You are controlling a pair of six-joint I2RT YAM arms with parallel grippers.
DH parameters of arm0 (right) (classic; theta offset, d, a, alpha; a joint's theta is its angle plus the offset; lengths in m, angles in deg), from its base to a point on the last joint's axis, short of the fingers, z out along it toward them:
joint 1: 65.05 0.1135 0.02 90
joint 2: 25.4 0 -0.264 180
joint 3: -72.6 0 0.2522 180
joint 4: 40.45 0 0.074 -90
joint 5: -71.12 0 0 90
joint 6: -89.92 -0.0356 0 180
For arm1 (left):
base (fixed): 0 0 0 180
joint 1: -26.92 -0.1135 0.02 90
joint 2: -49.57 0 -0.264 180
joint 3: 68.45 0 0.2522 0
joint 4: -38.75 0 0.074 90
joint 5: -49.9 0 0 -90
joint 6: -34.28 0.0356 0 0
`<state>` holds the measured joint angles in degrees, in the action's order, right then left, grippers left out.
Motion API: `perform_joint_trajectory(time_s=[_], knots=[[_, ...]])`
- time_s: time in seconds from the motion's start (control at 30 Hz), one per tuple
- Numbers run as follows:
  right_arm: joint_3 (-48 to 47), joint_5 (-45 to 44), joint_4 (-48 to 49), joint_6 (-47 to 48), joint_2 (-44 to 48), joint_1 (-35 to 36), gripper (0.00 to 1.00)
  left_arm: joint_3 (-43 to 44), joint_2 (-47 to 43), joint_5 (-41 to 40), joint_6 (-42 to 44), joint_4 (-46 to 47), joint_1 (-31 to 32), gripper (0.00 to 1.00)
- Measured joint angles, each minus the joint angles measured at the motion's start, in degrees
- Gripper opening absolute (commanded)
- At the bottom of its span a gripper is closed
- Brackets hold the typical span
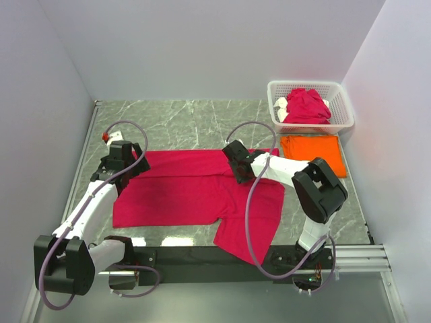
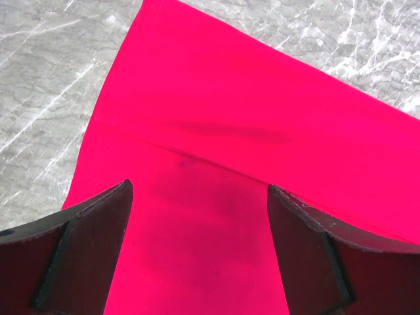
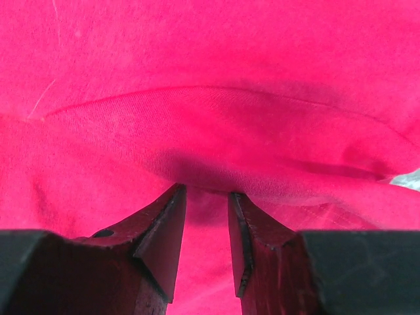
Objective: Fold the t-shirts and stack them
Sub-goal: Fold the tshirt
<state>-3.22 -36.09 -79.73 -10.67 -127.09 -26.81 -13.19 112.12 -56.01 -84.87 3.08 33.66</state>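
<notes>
The shirt (image 1: 195, 192) lay flat on the table (image 1: 175, 121), long axis left to right. Left claw (image 2: 200, 197) gaped empty over its left end. Right claw (image 3: 207, 193), half-closed, met a cloth edge short of the shirt's far edge, grip unclear.

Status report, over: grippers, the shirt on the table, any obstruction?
Left gripper open above crimson shirt, left end. Right gripper narrowed at a cloth ridge, grip unclear. Shirt partly folded. Nothing blocking.
</notes>
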Motion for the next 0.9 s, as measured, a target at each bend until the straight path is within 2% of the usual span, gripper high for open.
perform_joint_trajectory(time_s=[0.37, 0.47, 0.57, 0.63, 0.9], knots=[[-1.79, -1.55, 1.46, 0.02, -1.92, 0.0, 0.35, 0.0, 0.81, -0.07, 0.0, -0.02, 0.0, 0.88], [-1.81, -1.66, 1.88, 0.11, -2.78, 0.0, 0.25, 0.0, 0.9, -0.09, 0.02, -0.02, 0.0, 0.88], [-2.1, -1.66, 1.88, 0.35, -2.8, 0.0, 0.06, 0.0, 1.07, -0.09, 0.0, -0.02, 0.0, 0.88], [-2.12, -1.62, 1.79, 0.68, -2.8, 0.0, 0.0, 0.0, 1.09, -0.09, 0.02, -0.02, 0.0, 0.88], [-2.12, 1.31, -3.37, 2.51, 1.95, 0.0, 0.0, 0.0, 1.09, -0.31, 0.0, -0.02, 0.0, 0.88]])
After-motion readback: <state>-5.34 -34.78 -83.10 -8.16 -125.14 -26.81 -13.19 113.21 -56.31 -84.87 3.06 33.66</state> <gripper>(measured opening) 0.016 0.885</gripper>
